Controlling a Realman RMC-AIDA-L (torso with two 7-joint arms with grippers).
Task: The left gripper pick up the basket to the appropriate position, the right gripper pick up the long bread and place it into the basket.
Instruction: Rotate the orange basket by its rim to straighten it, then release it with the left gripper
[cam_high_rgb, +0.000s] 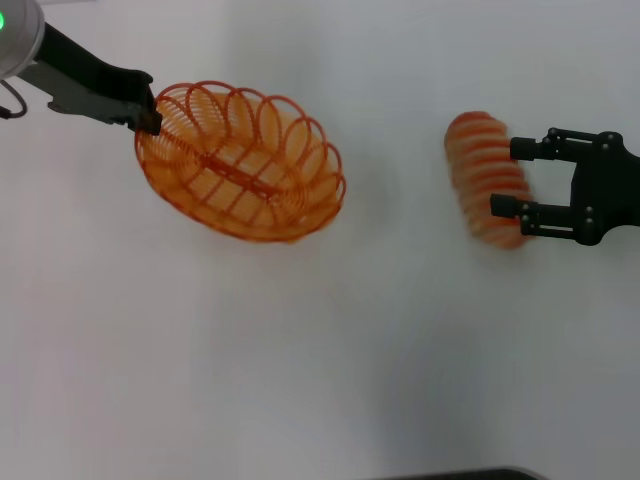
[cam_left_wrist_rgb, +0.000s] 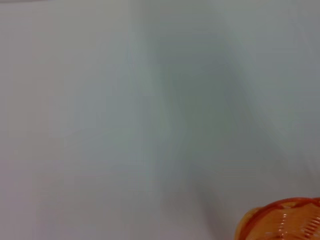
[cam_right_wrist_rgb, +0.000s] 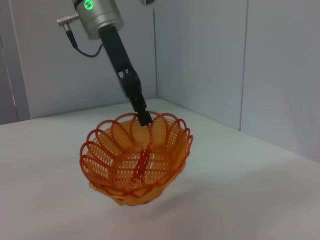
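Note:
The orange wire basket (cam_high_rgb: 242, 162) hangs tilted above the white table at the left; my left gripper (cam_high_rgb: 148, 112) is shut on its far-left rim. The right wrist view shows the basket (cam_right_wrist_rgb: 137, 159) lifted off the table, with the left gripper (cam_right_wrist_rgb: 144, 118) clamped on its rim. A bit of the basket (cam_left_wrist_rgb: 285, 220) shows in the left wrist view. The long bread (cam_high_rgb: 485, 177), tan with orange-brown ridges, lies at the right. My right gripper (cam_high_rgb: 508, 178) is open beside the long bread.
The white table (cam_high_rgb: 320, 360) spreads between basket and bread. A dark edge (cam_high_rgb: 460, 474) shows at the table's front. Grey wall panels (cam_right_wrist_rgb: 210, 60) stand behind the table in the right wrist view.

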